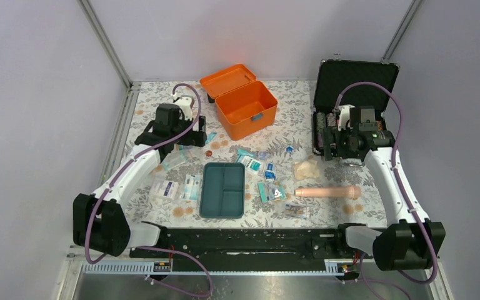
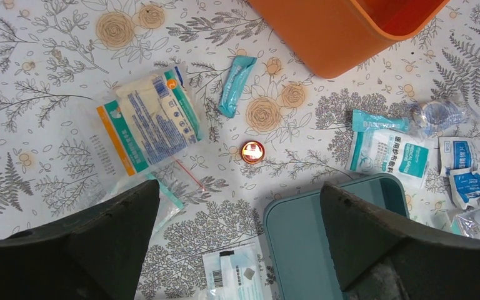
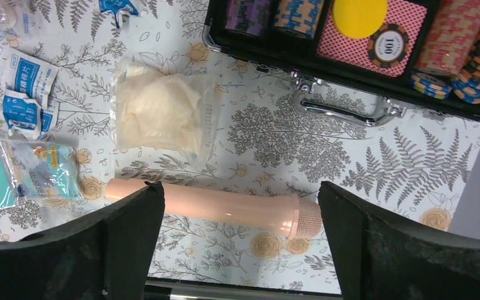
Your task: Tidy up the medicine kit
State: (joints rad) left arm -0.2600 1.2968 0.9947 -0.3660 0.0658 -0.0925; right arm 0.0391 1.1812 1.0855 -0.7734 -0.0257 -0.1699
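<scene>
The orange medicine kit box [image 1: 245, 107] stands open at the back centre, its lid [image 1: 227, 80] laid back; its corner [image 2: 331, 31] shows in the left wrist view. The teal insert tray [image 1: 224, 189] lies out on the table, empty. White-and-teal packets [image 1: 250, 162] are scattered around it, among them a large one [image 2: 150, 119] and a teal sachet [image 2: 234, 84]. My left gripper [image 1: 194, 132] hangs open left of the box, over bare cloth by the tray's corner [image 2: 300, 250]. My right gripper [image 1: 332, 145] hovers open above a peach tube [image 3: 225, 203], holding nothing.
A black poker chip case [image 1: 355, 81] stands open at the back right, its handle [image 3: 344, 109] facing the table. A bag of cotton [image 3: 162, 112], small blue-white sachets [image 3: 28, 87] and a small red disc [image 2: 252, 151] lie on the floral cloth.
</scene>
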